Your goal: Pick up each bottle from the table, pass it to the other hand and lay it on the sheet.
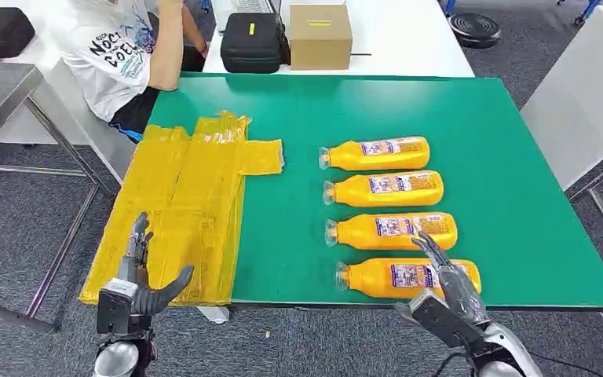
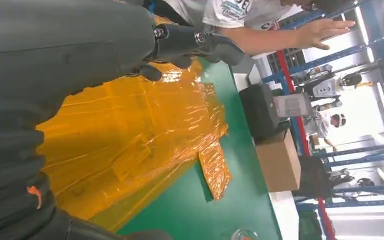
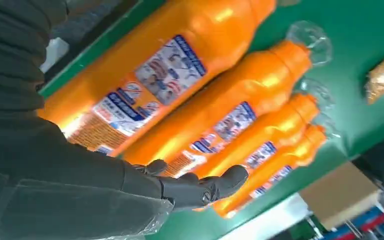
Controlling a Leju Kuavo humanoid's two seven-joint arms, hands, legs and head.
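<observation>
Bottles [image 1: 392, 206] lay in a row of four on the desk [image 1: 298, 110], none on the yellow sheet [image 1: 180, 212] yet. Left hand [image 1: 143, 271] waited over the sheet's near edge, fingers spread and holding nothing, likely for the handover. Right hand [image 1: 447, 271] hovered, fingers apart and holding nothing, just above the nearest bottle [image 1: 408, 277].

The four orange plastic bottles [image 1: 385, 154] look smooth and glossy, with bright highlights along their sides in the right wrist view, clear see-through plastic caps [image 3: 307, 36] and shiny printed paper-like labels [image 3: 170, 70]. The yellow plastic sheet [image 1: 180, 212] is thin film, crinkled and strongly reflective, its folds catching light. The green table top [image 1: 471, 118] is smooth and slightly shiny, with soft pale reflections. The robot's left hand [image 1: 137, 275] and right hand [image 1: 447, 275] show dark grey matt plastic or rubber fingers; a ribbed grey cover [image 3: 10, 75] sits behind the right one. The brown cardboard box [image 1: 319, 35] is dull. The black case [image 1: 253, 41] looks like matt fabric.
</observation>
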